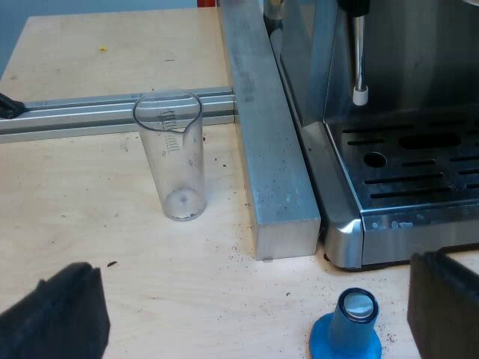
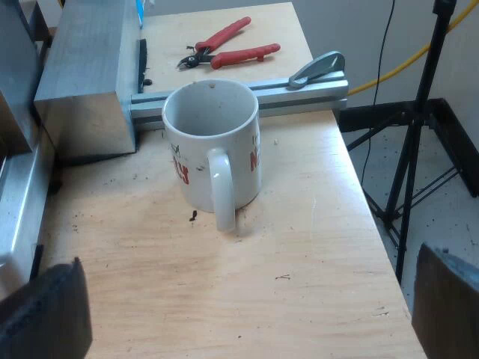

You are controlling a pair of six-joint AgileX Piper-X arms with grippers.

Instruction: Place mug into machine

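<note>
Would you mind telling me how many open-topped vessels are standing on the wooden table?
2. A clear plastic measuring glass stands upright beside the long metal bar; a white ceramic mug with red lettering stands by the aluminium rail. Others may be hidden.

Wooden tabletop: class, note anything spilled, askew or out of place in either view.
Dark specks, probably coffee grounds, lie scattered near the white ceramic mug and the clear cylindrical measuring glass. Red-handled pliers beyond the mug look out of place.

Open surface (image 2: 299,269) fronts the mug (image 2: 213,142); metal block (image 2: 82,67) and rail (image 2: 299,93) crowd it; steam wand (image 1: 359,52) overhangs the drip tray (image 1: 449,173).
</note>
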